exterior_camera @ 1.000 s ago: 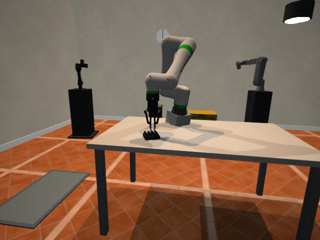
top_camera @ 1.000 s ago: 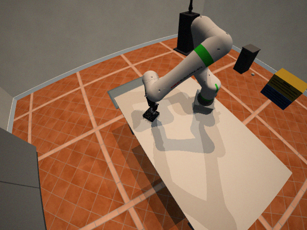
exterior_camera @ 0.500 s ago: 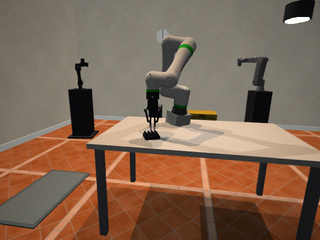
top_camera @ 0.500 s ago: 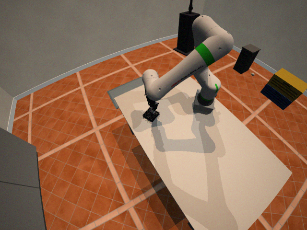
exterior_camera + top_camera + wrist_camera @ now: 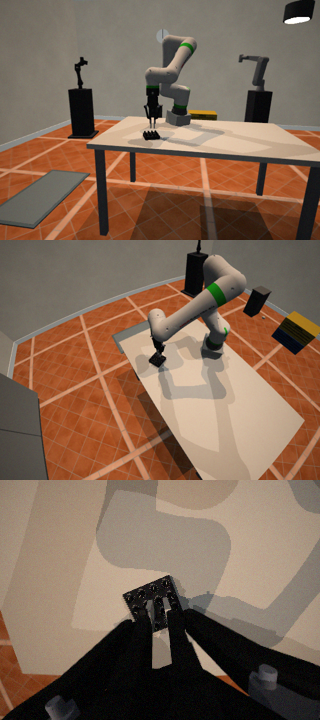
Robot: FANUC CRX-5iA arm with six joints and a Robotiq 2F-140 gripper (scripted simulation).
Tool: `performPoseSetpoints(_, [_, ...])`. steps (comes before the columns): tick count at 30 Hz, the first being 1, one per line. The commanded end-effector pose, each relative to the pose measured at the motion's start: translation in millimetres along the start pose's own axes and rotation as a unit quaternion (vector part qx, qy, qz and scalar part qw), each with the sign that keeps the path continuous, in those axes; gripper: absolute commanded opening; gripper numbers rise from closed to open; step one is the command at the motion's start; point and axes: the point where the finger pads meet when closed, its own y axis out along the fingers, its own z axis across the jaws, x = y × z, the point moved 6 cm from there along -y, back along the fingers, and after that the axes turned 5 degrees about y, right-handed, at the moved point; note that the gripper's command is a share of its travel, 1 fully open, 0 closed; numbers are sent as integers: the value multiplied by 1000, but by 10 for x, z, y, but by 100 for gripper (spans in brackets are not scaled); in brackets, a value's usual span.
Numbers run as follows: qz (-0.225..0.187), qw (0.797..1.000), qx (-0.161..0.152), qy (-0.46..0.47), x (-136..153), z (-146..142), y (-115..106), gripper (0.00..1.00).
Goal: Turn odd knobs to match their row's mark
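Observation:
The black knob box (image 5: 156,363) (image 5: 151,138) (image 5: 147,591) stands upright on the table, turned at an angle in the wrist view. Its far row of knobs shows there as small dark discs with pale marks; the fingers hide part of the nearer rows. The white lines and printed names are too small to read, and I cannot tell where each knob points. My gripper (image 5: 152,127) (image 5: 158,606) points down over the box, its two pale fingertips a narrow gap apart and a little above the knobs. It is open and nothing is held.
The pale table (image 5: 248,405) (image 5: 232,134) carries the arm's grey base (image 5: 211,352) (image 5: 178,119) behind the box. The box stands near a long table edge. Shadows of the arm cross the table. Pedestals and a yellow case (image 5: 202,113) stand beyond the table.

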Motion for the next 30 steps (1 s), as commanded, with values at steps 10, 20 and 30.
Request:
performPoseSetpoints(10, [0,1000,0,0,1,-1,-9,12])
performPoseSetpoints(20, [0,993,0,-114,-20,-45,-35,12])
performPoseSetpoints(30, [0,970,0,-243,-44,-96,-65,12])
